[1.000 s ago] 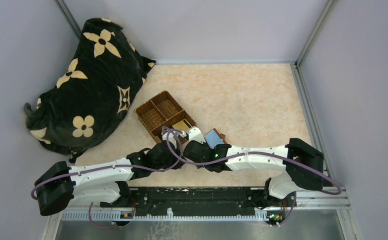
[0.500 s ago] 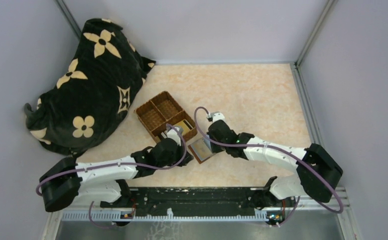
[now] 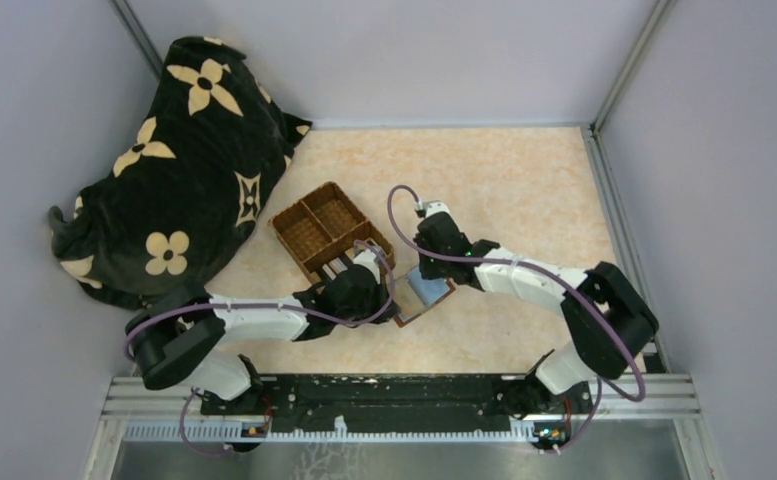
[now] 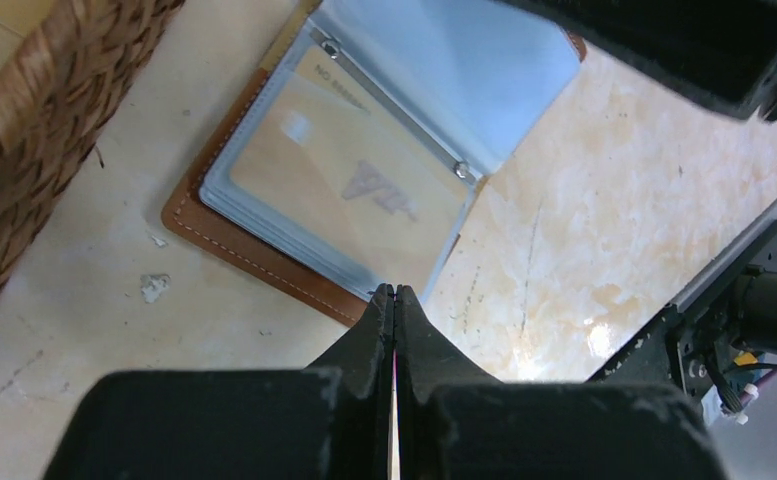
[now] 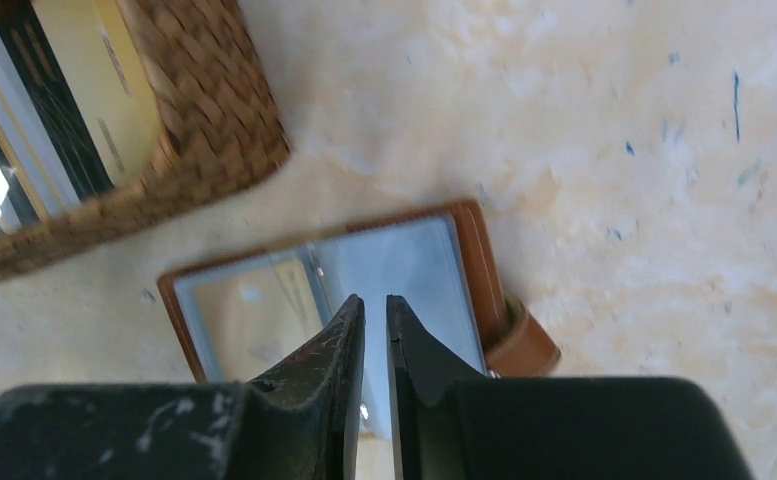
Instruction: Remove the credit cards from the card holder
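Beside the wicker basket point(image 3: 314, 225), the card holder point(image 3: 422, 293) lies open on the table point(image 3: 504, 190).

Its long axis runs from near-left to far-right, about parallel to the basket's near end and just clear of it, with the strap tab point(image 5: 524, 347) at the far-right end. A gold-tan credit card point(image 4: 349, 180) shows through the left clear sleeve, and more cards point(image 5: 114, 90) lie in the basket compartment nearest the holder. My left gripper point(image 4: 394, 293) has its jaws pressed together, empty, at the holder's near edge. My right gripper point(image 5: 374, 303) hangs over the spine with only a thin slit between its fingers; I cannot tell whether they pinch a sleeve. Bare table opens to the right and far side, while the basket crowds the left.
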Robot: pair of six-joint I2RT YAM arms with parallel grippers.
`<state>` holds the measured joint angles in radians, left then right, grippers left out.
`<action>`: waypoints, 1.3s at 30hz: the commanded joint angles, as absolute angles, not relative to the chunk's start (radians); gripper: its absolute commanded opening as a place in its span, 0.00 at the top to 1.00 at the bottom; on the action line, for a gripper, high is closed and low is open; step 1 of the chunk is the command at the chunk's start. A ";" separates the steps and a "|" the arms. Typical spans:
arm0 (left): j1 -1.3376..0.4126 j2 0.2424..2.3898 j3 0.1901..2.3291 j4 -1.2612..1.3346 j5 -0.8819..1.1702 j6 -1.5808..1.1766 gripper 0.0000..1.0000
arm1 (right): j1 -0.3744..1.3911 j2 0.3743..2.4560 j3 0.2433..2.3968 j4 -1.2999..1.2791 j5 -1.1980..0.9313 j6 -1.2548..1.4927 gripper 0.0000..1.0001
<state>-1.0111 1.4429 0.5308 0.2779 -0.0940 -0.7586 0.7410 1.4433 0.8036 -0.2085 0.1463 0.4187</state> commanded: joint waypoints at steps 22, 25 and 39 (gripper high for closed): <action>-0.943 1.459 0.419 0.380 -0.023 -0.752 1.00 | 0.751 1.568 0.763 -0.123 0.157 0.429 0.88; -0.944 1.471 0.430 0.380 -0.013 -0.750 1.00 | 0.757 1.507 0.732 -0.127 0.163 0.448 0.88; -0.943 1.471 0.440 0.371 0.029 -0.766 1.00 | 0.761 1.223 0.660 -0.084 -0.001 0.509 0.75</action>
